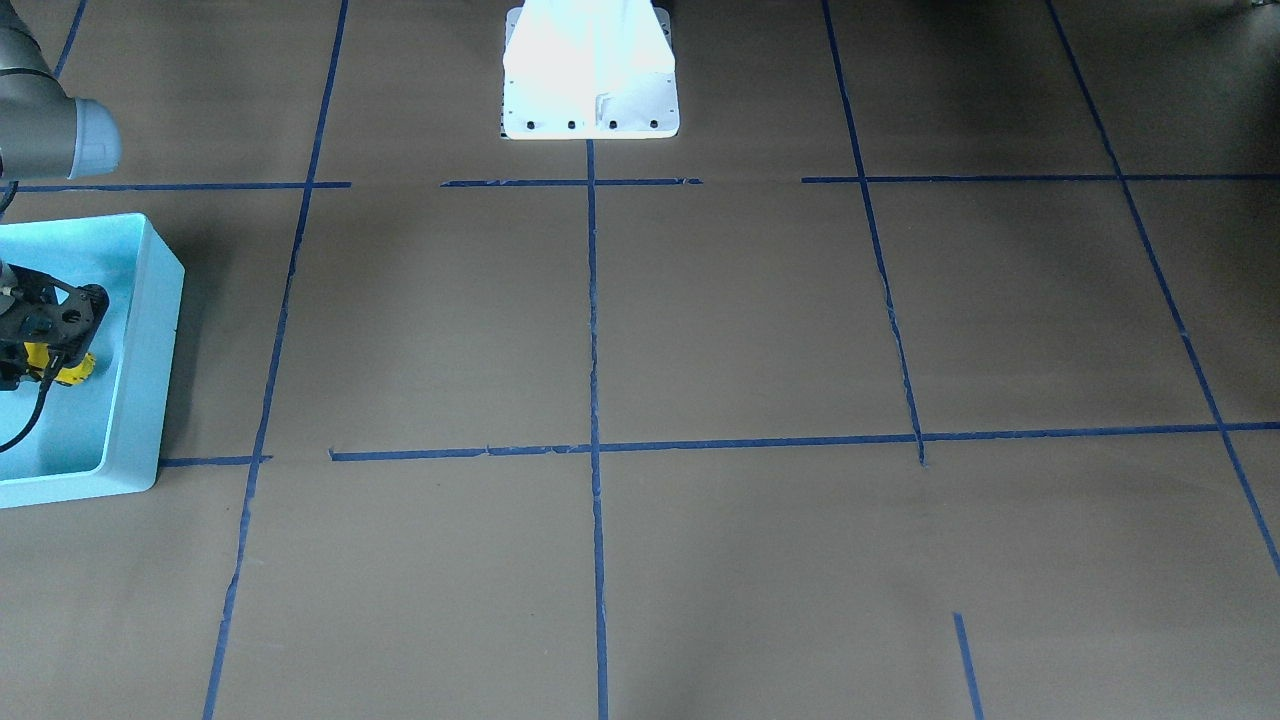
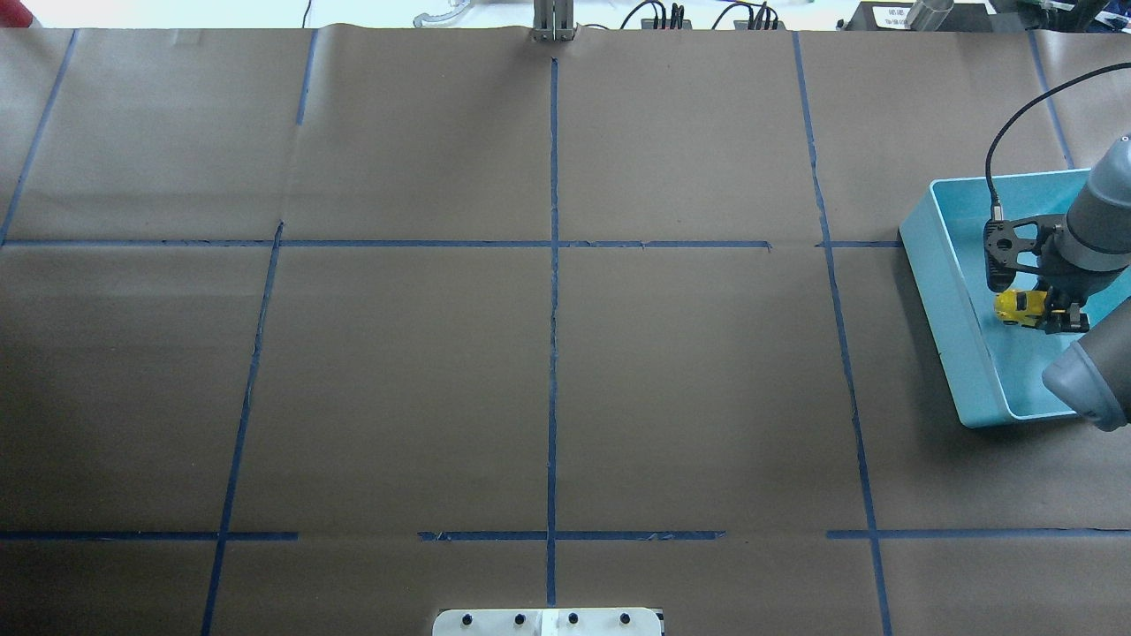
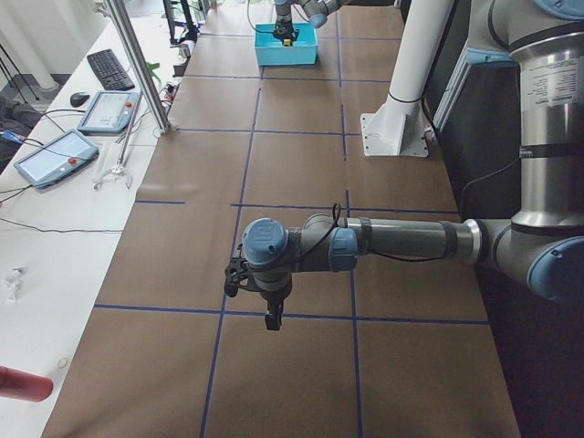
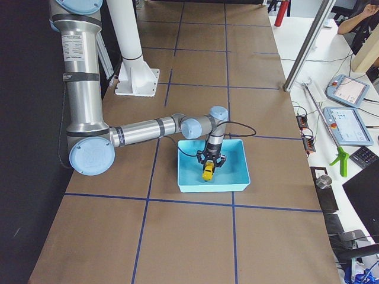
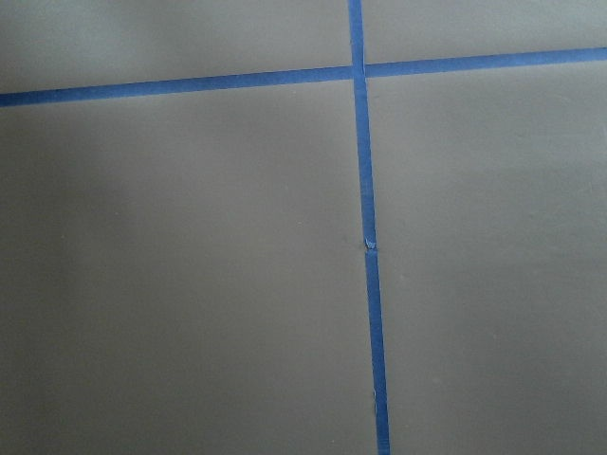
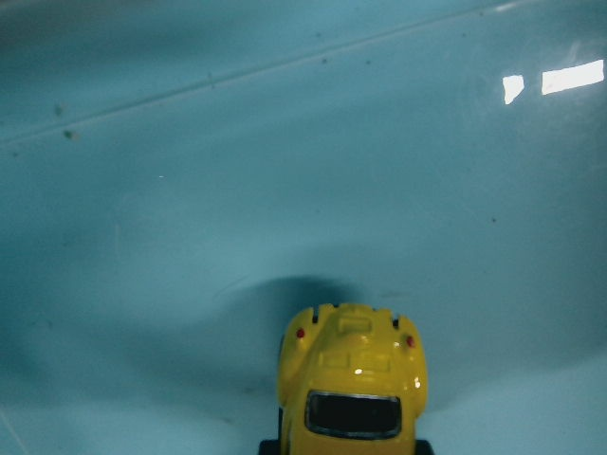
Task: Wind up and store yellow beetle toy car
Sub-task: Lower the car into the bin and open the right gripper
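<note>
The yellow beetle toy car [image 2: 1018, 306] is inside the turquoise bin [image 2: 950, 296] at the table's right edge. My right gripper [image 2: 1051, 311] reaches down into the bin and is shut on the car. In the right wrist view the car [image 6: 351, 379] hangs just above the bin floor [image 6: 285, 171] and casts a shadow on it. The front view shows the car [image 1: 60, 367] under the gripper, in the bin [image 1: 140, 390]. My left gripper [image 3: 272, 318] hovers over bare paper, seen only in the left side view; I cannot tell if it is open.
Brown paper with blue tape lines [image 2: 553, 265] covers the table. The robot's white base plate [image 1: 590, 100] is at the robot's edge. Tablets and a keyboard [image 3: 109, 68] lie on a side bench. The left wrist view shows only paper and a tape crossing [image 5: 358, 68].
</note>
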Motion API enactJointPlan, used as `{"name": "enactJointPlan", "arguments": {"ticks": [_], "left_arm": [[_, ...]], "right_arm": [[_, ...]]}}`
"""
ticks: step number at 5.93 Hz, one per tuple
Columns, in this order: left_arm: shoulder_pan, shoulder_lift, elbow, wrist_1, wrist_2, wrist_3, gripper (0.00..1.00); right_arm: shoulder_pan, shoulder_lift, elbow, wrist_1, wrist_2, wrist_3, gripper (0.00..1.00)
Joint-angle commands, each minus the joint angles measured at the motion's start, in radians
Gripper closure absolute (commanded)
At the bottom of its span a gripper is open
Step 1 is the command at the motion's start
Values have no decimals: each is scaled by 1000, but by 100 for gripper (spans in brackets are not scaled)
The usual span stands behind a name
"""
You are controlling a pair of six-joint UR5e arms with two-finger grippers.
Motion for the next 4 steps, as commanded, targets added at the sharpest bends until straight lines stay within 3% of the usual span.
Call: {"name": "enactJointPlan", "arguments": {"ticks": [1,2,3,4], "left_arm": [[-3,3,-9,3,0,0,0],[-5,27,-20,3,-1,2,0],[-7,30,-22,3,0,3,0],[-5,38,-25,2,0,6,0]], "right_arm": [[-1,0,-1,19,23,3,39],[4,-6,-1,19,75,0,0],[21,-4,16,19,111,-2,0],[72,-32,99,6,138,-5,0]]}}
